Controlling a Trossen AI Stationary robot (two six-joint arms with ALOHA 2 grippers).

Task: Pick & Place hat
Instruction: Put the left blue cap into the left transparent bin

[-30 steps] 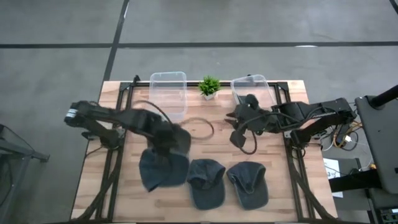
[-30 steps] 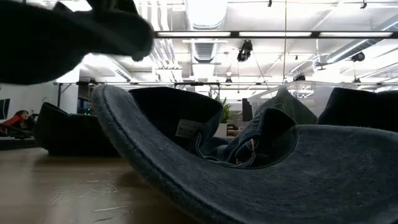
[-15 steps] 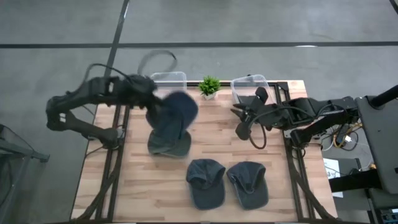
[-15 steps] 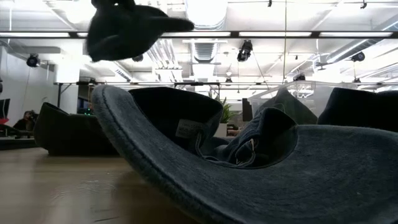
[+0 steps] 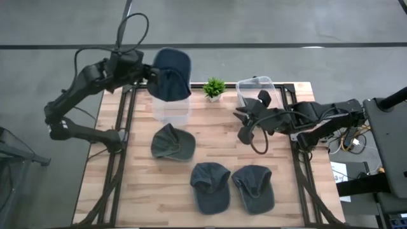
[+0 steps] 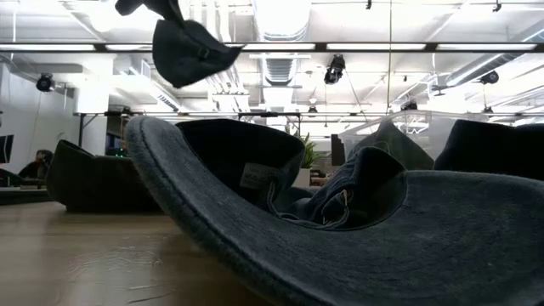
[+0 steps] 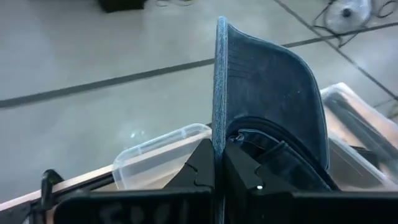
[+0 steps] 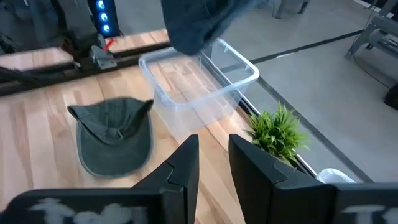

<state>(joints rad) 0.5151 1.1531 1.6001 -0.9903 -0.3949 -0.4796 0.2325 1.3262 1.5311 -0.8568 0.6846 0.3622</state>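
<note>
Left gripper (image 7: 217,163) pinches the hat (image 5: 170,74) by its brim, above the bin (image 5: 172,105). A thin grip (floppy cloth) could slip, dropping it outside the bin.

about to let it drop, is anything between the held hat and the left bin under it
Nothing visible. The left gripper holds the blue hat by its brim, hanging over the open clear bin. The bin looks empty; the green hat lies on the table beside it.
</note>
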